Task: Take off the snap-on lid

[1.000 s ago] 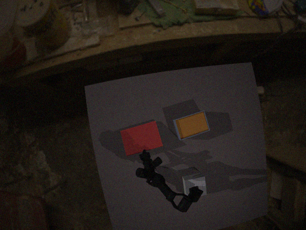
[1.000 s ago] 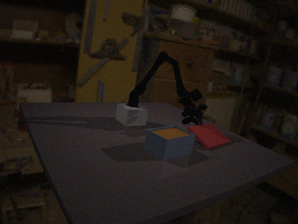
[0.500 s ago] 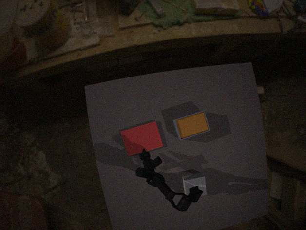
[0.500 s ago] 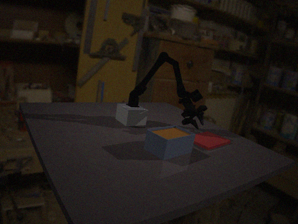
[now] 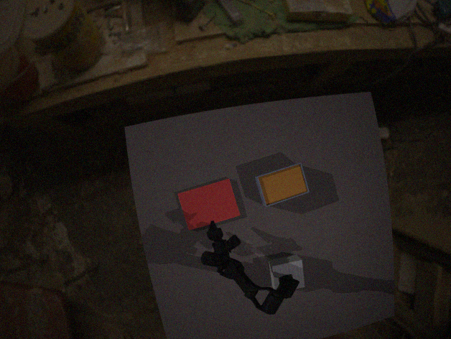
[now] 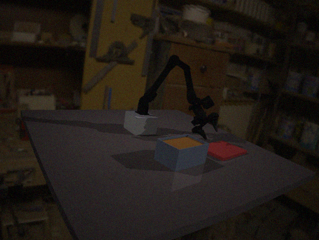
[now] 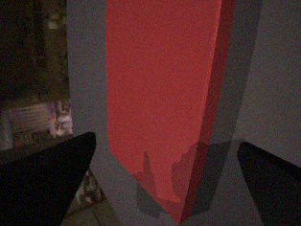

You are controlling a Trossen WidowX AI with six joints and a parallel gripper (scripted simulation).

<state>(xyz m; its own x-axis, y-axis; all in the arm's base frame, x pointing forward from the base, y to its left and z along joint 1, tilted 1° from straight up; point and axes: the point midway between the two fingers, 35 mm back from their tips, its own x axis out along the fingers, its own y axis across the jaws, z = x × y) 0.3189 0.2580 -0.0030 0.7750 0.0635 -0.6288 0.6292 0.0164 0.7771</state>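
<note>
Beside red lid [image 5: 209, 204] [image 6: 226, 150] [image 7: 160, 86] | box [image 5: 283, 184] [image 6: 181, 154] | blue walls: exterior only | wrist: end effector [image 5: 212, 223] [image 6: 212, 134] [image 7: 167, 144] open

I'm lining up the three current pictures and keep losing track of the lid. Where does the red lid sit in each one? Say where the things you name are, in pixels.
Top: the red lid [image 5: 209, 203] [image 6: 226, 150] [image 7: 160, 86] is just left of centre, beyond the jaws [image 5: 212, 222] [image 6: 212, 133].
Exterior: right of centre, partly behind the blue box [image 5: 259, 191] [image 6: 180, 158].
Wrist: a tall red shape through the middle, cut off at the top edge.
Shared landmark: the dark jaws, near the lid in every view.
</note>
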